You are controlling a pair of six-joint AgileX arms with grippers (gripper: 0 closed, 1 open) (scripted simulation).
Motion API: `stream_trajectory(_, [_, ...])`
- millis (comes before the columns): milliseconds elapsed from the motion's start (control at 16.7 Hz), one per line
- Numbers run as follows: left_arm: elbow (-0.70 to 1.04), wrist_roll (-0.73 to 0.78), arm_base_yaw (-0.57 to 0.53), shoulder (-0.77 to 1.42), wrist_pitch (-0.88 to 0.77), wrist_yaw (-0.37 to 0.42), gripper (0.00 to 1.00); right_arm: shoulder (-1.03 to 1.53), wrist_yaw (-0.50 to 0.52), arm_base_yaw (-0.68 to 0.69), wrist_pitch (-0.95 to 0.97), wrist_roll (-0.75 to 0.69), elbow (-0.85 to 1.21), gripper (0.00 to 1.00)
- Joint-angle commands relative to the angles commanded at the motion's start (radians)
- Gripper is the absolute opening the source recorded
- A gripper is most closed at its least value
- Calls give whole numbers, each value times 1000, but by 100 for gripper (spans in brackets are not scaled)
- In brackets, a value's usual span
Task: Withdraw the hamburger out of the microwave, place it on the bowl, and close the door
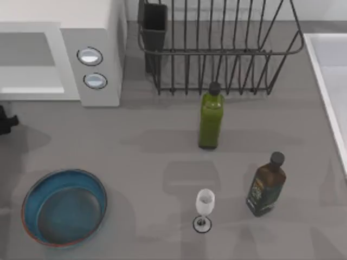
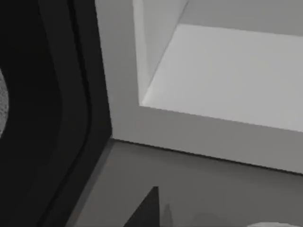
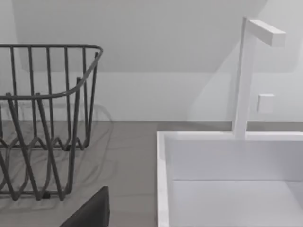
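The white microwave [image 1: 97,32] stands at the table's back left, its two round knobs facing the front. Its grey cavity [image 1: 27,54] is open, and its pale floor [image 2: 227,75] looks bare in the left wrist view. A dark panel [image 2: 47,113] stands beside the opening; I cannot tell if it is the door. The hamburger is out of view. The blue bowl [image 1: 38,197] sits empty at the front left. My left gripper [image 1: 5,122] is at the left edge, low in front of the microwave. A dark part of my right gripper [image 3: 90,213] shows by the sink.
A dark wire rack [image 1: 217,49] stands at the back middle. In front of it is a green bottle [image 1: 210,116], and a brown bottle [image 1: 265,187] and a wine glass [image 1: 204,205] stand nearer the front. A white sink [image 1: 331,81] lines the right edge.
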Motion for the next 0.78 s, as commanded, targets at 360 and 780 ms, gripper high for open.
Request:
stream_trajectory(360, [-275, 16, 50, -97, 194, 47, 0, 0, 0, 0, 0, 0, 0, 100])
stream_trajectory(780, [-279, 18, 47, -112, 188, 47, 0, 0, 0, 0, 0, 0, 0, 100])
